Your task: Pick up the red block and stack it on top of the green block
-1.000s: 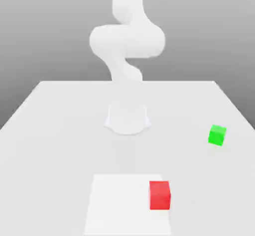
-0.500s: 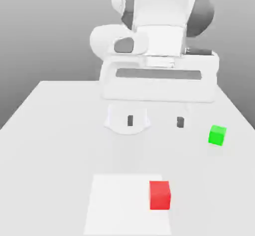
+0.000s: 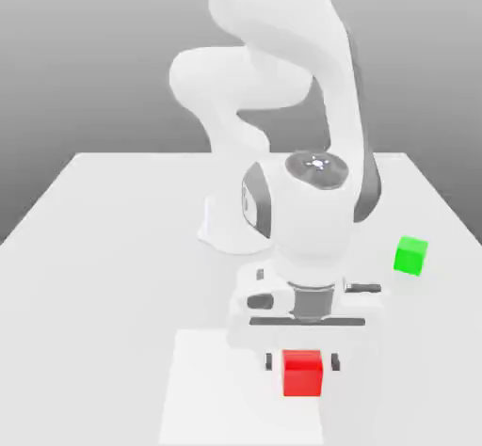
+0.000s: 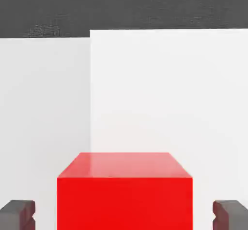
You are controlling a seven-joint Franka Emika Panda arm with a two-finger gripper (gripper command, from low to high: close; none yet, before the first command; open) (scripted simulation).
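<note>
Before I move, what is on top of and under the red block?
Nothing rests on top of the red block. Beneath it is the white sheet, near one edge; the patch directly under the block is covered and can't be seen.

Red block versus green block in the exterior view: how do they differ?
The red block is bright red, the green block bright green. The red block sits between the open end effector's fingers; the green block stands apart, toward the exterior view's right. Both are plain cubes.
</note>
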